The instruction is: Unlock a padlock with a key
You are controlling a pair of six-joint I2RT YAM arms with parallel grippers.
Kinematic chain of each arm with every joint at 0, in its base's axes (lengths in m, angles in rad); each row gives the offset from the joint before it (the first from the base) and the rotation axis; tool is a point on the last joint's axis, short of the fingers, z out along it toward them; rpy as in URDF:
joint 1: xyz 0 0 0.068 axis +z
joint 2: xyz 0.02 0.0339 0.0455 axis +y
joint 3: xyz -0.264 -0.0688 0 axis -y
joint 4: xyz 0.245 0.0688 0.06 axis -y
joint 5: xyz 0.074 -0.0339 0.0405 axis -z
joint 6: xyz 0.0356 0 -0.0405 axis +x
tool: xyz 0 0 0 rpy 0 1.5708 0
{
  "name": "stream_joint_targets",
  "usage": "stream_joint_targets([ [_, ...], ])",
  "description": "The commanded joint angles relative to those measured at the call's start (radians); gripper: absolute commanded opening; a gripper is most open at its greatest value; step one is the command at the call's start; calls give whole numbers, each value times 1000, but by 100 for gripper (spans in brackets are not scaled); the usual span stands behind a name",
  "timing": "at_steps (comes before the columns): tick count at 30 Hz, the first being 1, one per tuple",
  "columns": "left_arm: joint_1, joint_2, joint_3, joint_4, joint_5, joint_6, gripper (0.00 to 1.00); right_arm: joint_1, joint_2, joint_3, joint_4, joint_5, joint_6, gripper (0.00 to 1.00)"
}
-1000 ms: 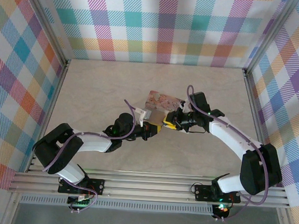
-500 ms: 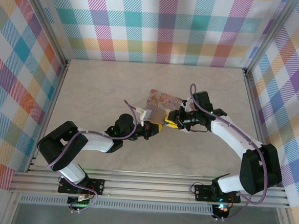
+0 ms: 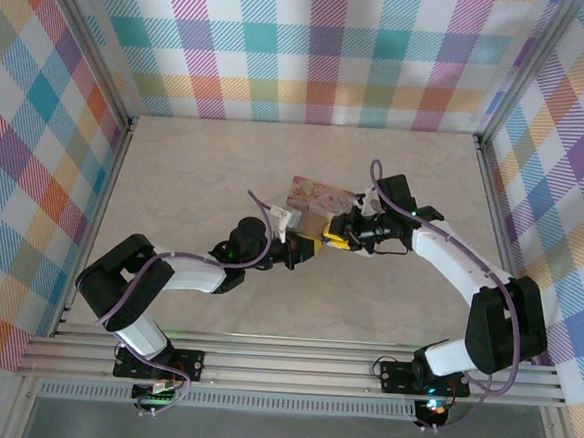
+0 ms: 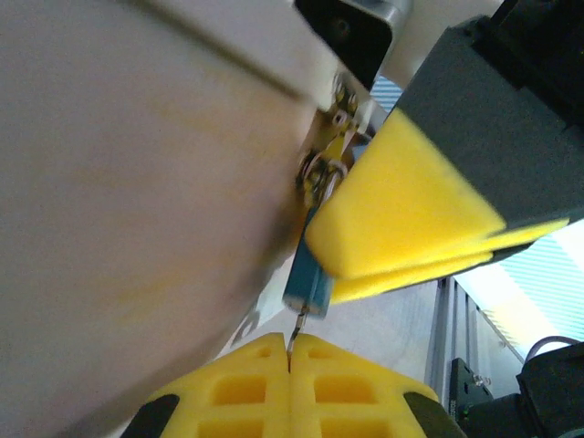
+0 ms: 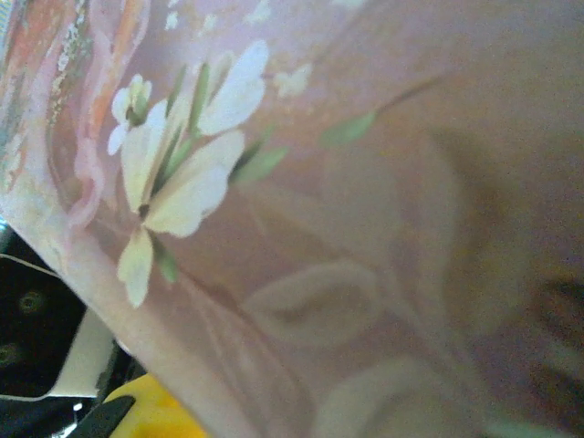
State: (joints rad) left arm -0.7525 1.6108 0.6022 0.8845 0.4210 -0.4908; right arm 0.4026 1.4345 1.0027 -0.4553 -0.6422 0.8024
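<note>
In the left wrist view my left gripper (image 4: 290, 341) is shut on the key (image 4: 296, 327), a thin dark sliver rising from between its yellow fingertips. The key's tip meets the bottom of the teal padlock (image 4: 307, 285), whose metal shackle (image 4: 319, 173) shows above it. My right gripper (image 4: 327, 272) is shut on the padlock, its yellow fingers (image 4: 401, 210) clamped over the body. From above, the left gripper (image 3: 298, 252) and right gripper (image 3: 331, 240) meet tip to tip mid-table, hiding the lock and key.
A flat pink flowered box (image 3: 319, 195) lies just behind the two grippers and sits very close to the right wrist camera (image 5: 319, 228). Aluminium rails (image 3: 292, 364) run along the near edge. Plaid walls enclose the table on three sides.
The left arm has edged slightly right and away from me, toward the right gripper. Both grips look unchanged.
</note>
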Motion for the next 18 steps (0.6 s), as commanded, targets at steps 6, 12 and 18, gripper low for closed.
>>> stream_joint_targets([
  [6, -15, 9, 90, 21, 25, 18, 0, 22, 4, 3, -56, -121, -53, 0],
  [12, -81, -3, 66, -88, -90, 155, 0, 27, 3, -26, 4, -110, 19, 18],
  [18, -136, 45, 12, 15, -176, 173, 0, 37, -18, -67, 27, -81, 65, 38],
])
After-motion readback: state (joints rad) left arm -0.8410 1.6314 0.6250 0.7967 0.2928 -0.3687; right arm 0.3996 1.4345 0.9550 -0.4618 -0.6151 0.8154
